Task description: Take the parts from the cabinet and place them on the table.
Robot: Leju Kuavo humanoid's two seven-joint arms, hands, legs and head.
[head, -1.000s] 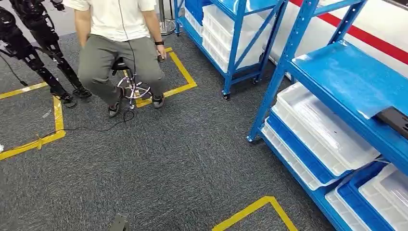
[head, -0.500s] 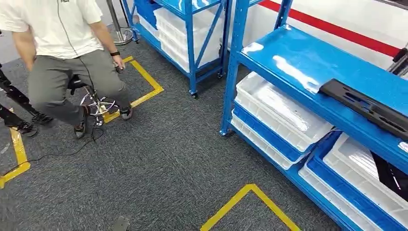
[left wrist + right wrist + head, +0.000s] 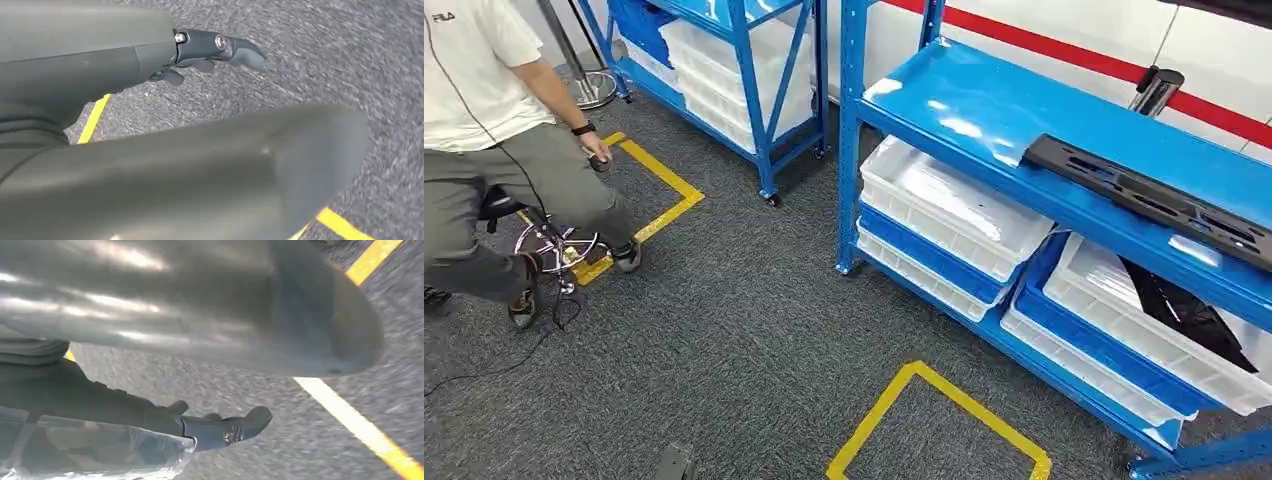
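Shelving (image 3: pixel 1064 190): 2 blue racks stand along the wall, decks low and open at the front, so a standing robot can probably reach in from the carpet.
Bins (image 3: pixel 949 205): at least 4 white bins sit nested in blue ones on the near rack's lower levels, pulled forward for easy access; more white bins are stacked on the far rack (image 3: pixel 734 80).
Long part (image 3: pixel 1149 195): 1 flat black slotted strip lies loose along the near rack's upper deck, the likeliest thing to take first.
Bagged part (image 3: pixel 1184 305): 1 dark piece lies in the white bin below it, on the right.
Floor marks (image 3: pixel 939 420): 2 yellow taped squares on the grey carpet, seemingly standing spots; 1 lies right in front of the near rack.
Person (image 3: pixel 494 170): 1, seated on a stool well clear of the rack.
Left hand (image 3: pixel 210 50): hangs over the carpet, dark fingers loosely extended, holding nothing.
Right hand (image 3: pixel 220 427): hangs likewise, fingers apart, nothing held.
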